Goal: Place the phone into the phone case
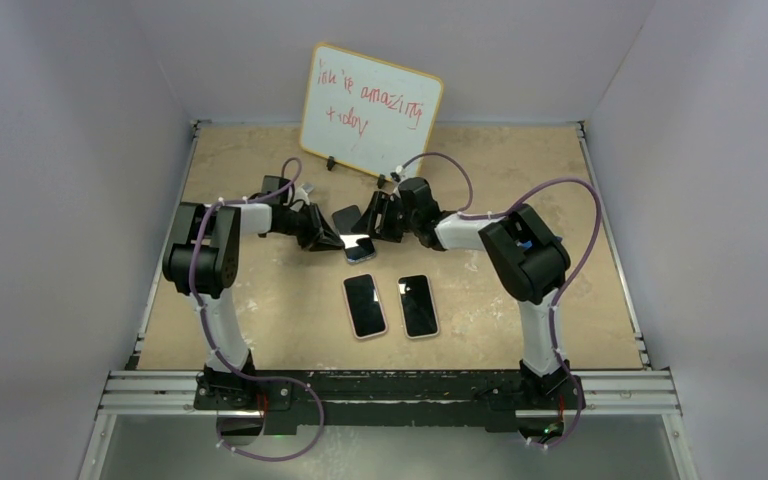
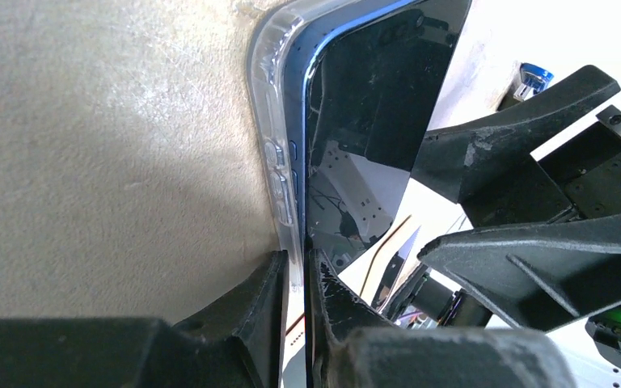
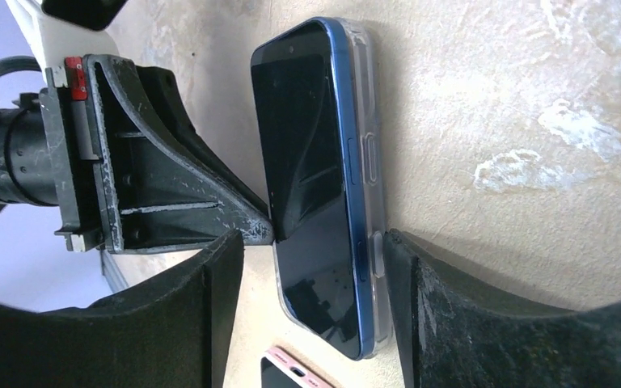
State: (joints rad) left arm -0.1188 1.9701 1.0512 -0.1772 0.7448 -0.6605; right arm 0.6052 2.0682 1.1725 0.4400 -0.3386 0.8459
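The phone [image 3: 315,186], blue with a dark screen, sits against the clear case [image 3: 376,162], and its blue side shows along the case wall. I cannot tell whether it is pressed fully home. The pair is at the middle of the worktop [image 1: 260,300], a little toward the far edge, between the two pincers.

The left gripper [image 2: 297,263] is clenched on one end of the phone. One finger [image 2: 263,295] is outside the case wall and the other is on the screen. The right gripper [image 3: 315,242] is released and straddles the phone across its width. One finger [image 3: 408,283] is just beside the case's button side, and the other stands apart from the screen.

Both arms reach forward from the near edge and bend inward at the elbow. Their wrists point at each other across the phone, the left from the left side and the right from the right.

The dark flat thing between the two wrists is the far part of the same phone, beyond a bright glare on its screen. Nearer the bases, two more phones lie face up side by side. The left one is a pink-rimmed phone [image 1: 365,305], and a second phone [image 1: 418,305] lies just to its right. A whiteboard [image 1: 370,110] with red writing leans at the far edge.
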